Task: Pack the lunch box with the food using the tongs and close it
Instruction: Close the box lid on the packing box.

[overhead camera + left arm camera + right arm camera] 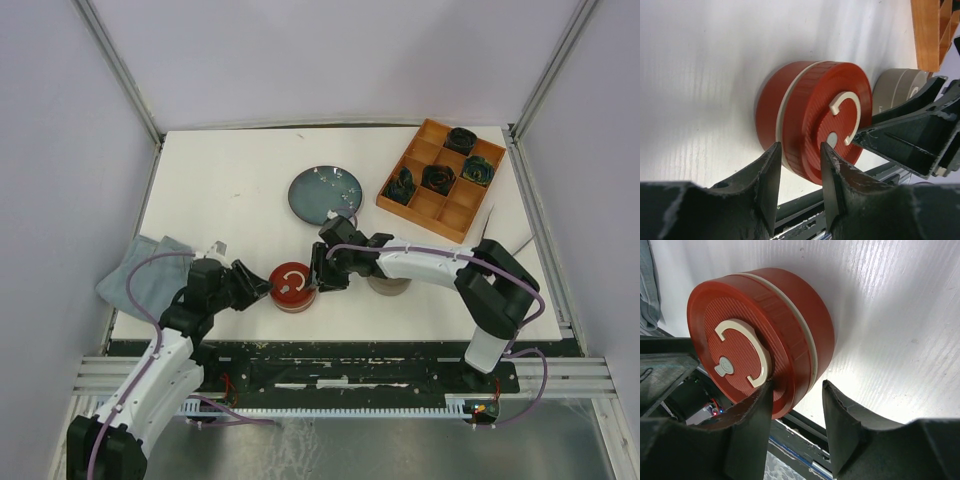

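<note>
Finishing — lunch box (293, 287) sits lidded at the surface's (230, 180) near edge | left gripper (800, 150) and right gripper (797, 390) part-open at its rim, holding nothing | no loose food visible — packing likely done

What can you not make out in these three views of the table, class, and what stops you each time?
- Contents of the red lunch box: every view, because its lid is on.
- Beige container: top view, mostly hidden under the right arm; left wrist view, only partly visible.
- Specks on the blue-grey plate: top view, too small to name.
- Tongs: cannot be picked out in any view.
</note>
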Robot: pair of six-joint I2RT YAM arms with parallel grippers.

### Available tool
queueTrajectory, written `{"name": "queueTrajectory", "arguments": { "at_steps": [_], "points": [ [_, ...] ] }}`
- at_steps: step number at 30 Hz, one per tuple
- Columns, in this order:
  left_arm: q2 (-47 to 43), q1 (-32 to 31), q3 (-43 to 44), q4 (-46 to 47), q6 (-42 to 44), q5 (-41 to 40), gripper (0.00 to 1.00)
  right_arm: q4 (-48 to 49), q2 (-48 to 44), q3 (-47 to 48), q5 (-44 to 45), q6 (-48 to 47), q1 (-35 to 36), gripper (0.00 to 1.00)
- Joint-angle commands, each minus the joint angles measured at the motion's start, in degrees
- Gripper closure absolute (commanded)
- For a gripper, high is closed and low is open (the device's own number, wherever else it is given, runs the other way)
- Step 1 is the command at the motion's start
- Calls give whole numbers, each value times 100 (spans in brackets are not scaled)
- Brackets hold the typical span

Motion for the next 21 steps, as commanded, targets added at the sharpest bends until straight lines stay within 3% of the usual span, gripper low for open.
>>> {"name": "queueTrajectory", "arguments": {
  "at_steps": [1,15,21],
  "points": [
    [-62,-36,-244,187,-427,243,58,223,-141,-235,-100,174,46,48],
    [137,-99,-395,239,-474,68,60,-9,112,-502,340,357,-5,50],
    [126,-117,-485,324,-474,77,60,374,348,-921,190,585,-50,51]
  ]
}}
